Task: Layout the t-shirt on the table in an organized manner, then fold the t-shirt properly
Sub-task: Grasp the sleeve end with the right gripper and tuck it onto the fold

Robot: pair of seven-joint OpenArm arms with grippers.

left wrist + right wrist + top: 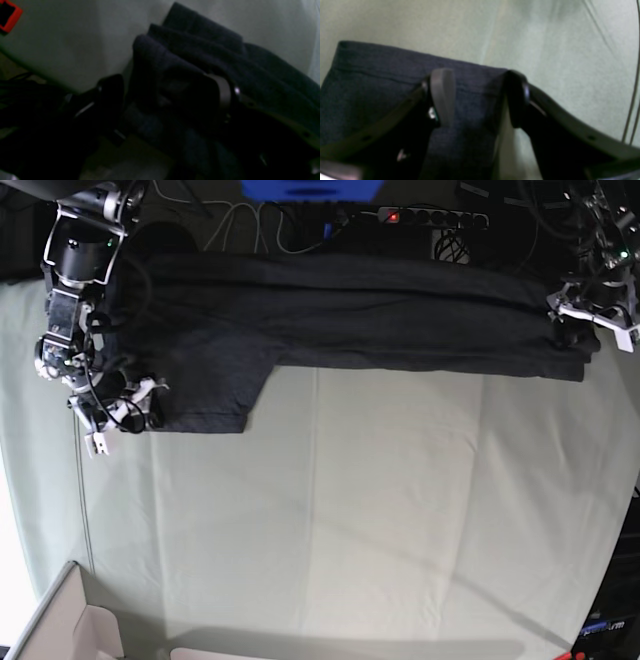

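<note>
The t-shirt (350, 315) is lying in a long folded band along the desk's (350, 510) far edge, so further folds are probably remaining. The right tool (477, 97) is closing on a sleeve; the left tool (170, 97) is spread around bunched cloth, gripping nothing.

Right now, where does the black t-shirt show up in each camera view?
Left wrist: t-shirt bunched in folds, centre to right, by the left hand.
Right wrist: sleeve hem across the left and centre.
Base: stretched along the far edge, sleeve hanging lower left.
Shared landmark: the pale green table.
</note>
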